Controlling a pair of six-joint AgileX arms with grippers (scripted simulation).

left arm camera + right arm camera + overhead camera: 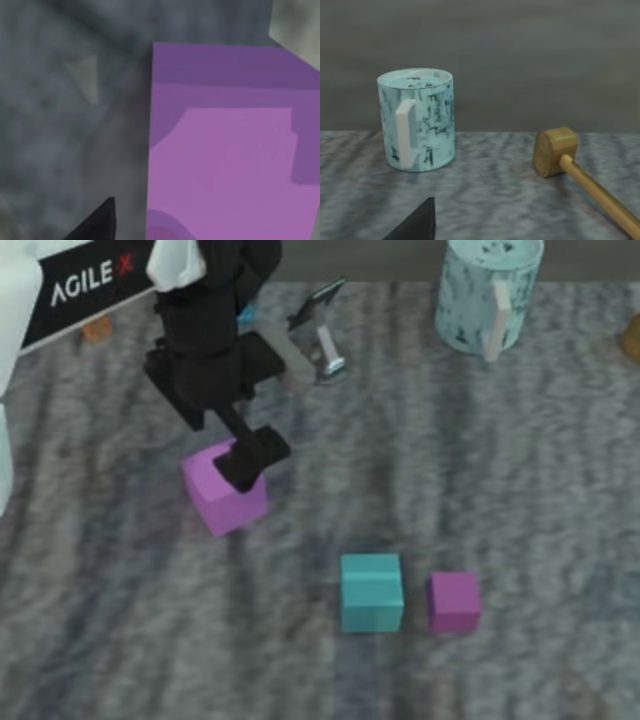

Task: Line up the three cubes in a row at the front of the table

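— Top view first: what's biggest, and how much room is there?
— Grey table (520, 460), wide bare stretch right of the left gripper (245, 462). The mug (488, 290) stands far beyond the fingers at the back edge.
— And the cubes?
— The light-purple cube (226, 496) sits under the fingertips; whether they grip it, I cannot tell. The teal cube (371, 592) and magenta cube (454, 601) lie side by side, a narrow gap between, forward-right of the fingers.
— Right arm?
— Only its wrist view, facing mug and mallet (570, 165).
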